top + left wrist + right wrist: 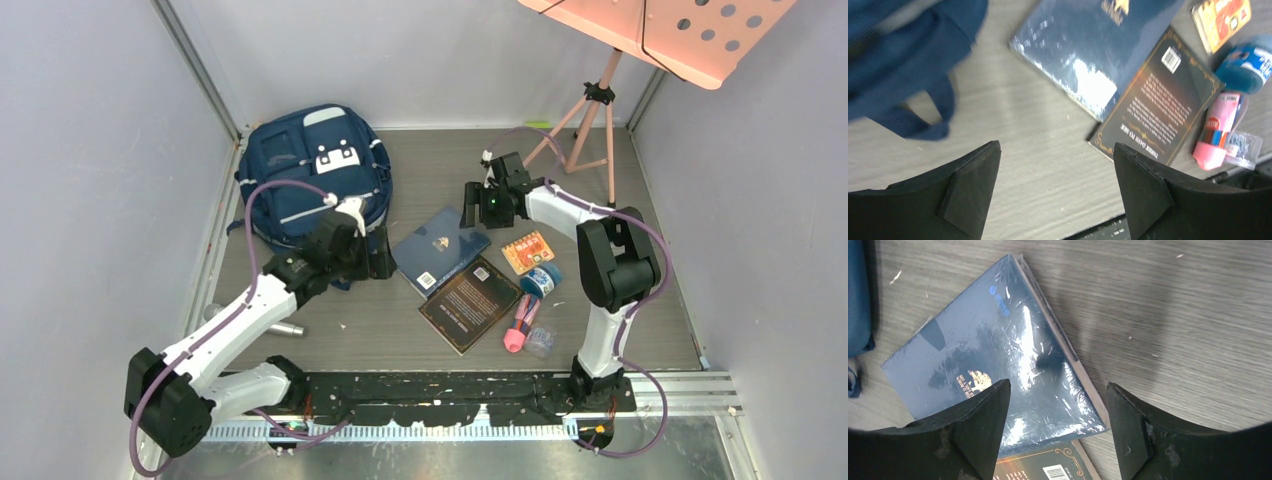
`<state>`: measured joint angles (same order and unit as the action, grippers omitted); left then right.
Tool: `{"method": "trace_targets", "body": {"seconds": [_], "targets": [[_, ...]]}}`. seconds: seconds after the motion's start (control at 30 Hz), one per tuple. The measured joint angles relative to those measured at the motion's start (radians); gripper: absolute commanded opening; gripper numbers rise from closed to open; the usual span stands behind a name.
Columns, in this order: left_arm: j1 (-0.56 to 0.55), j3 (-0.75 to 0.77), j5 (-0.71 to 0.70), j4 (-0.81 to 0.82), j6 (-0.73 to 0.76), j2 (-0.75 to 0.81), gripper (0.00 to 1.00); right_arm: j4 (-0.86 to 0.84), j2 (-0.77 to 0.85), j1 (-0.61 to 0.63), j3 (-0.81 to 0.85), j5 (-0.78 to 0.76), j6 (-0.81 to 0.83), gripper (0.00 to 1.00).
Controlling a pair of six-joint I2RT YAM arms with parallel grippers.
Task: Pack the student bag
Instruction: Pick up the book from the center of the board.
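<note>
The student bag (310, 170), navy with pale stripes and a white patch, lies at the back left; its strap shows in the left wrist view (908, 55). A blue book (440, 250) lies in the middle, overlapping a black book (472, 302). My left gripper (378, 255) is open and empty between the bag and the blue book, over bare table (1055, 147). My right gripper (472, 205) is open and empty above the blue book's far corner (1058, 385). The blue book (993, 355) and the black book (1048, 465) lie under it.
An orange card (527, 250), a blue roll (541, 280), a pink highlighter pack (518, 325) and a clear bag of clips (541, 342) lie right of the books. A silver cylinder (285, 328) lies by the left arm. A pink stand on a tripod (600, 100) is at the back right.
</note>
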<state>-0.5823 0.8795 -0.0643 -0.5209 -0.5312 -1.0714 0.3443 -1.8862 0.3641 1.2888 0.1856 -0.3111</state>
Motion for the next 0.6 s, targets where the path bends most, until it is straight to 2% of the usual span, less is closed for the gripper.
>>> {"method": "trace_targets", "body": {"seconds": [0.1, 0.3, 0.47, 0.6], "targets": [[-0.010, -0.113, 0.049, 0.062, -0.110, 0.002, 0.90, 0.012, -0.013, 0.002, 0.002, 0.053, 0.027, 0.74], [-0.009, -0.246, 0.110, 0.219, -0.271, 0.011, 0.97, 0.002, -0.026, 0.008, -0.021, 0.145, 0.023, 0.70], [0.021, -0.332, 0.166, 0.349, -0.361, 0.009, 0.98, -0.056, -0.007, 0.052, -0.097, 0.216, -0.038, 0.69], [0.065, -0.370, 0.178, 0.369, -0.381, 0.010, 1.00, -0.062, 0.029, 0.127, -0.145, 0.213, -0.073, 0.69]]}}
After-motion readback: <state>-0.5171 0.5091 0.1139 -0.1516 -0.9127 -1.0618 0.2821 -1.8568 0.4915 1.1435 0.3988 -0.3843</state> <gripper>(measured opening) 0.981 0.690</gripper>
